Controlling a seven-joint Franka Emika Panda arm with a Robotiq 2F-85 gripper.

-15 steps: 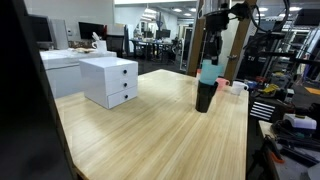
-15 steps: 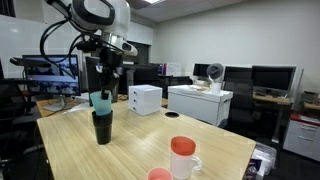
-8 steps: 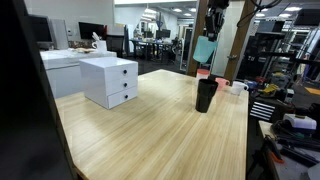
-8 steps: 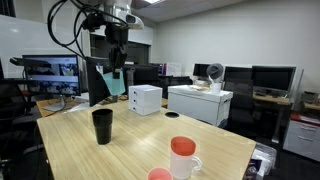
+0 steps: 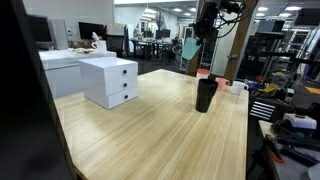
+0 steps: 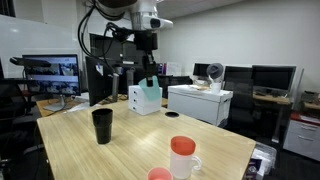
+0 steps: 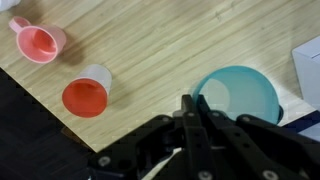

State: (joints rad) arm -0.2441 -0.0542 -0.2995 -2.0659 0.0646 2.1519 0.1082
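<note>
End effector (image 7: 193,103) is clamped almost fully together on the rim of the teal cup (image 7: 240,95), one finger inside the wall and one outside, so the cup hangs from it in the air. Change: a second ago the teal cup sat nested in the black cup (image 6: 102,125). Since then it has come straight up out of it and swung sideways. It is now high above the tabletop (image 7: 160,40) and well apart from the black cup, which stands alone and upright. So the two are unstacked and the teal cup is mid-carry, resting on nothing. Look of the cup: plain teal plastic, round open mouth, seems empty, and it hangs a bit tilted in both exterior views (image 5: 190,47). Below it in the wrist view are a red cup (image 7: 86,97) and a pink cup (image 7: 38,42), both near the tabletop edge and away from the black cup. Further off than the black cup is the white drawer unit (image 6: 145,100), and the teal cup hangs toward that side.
</note>
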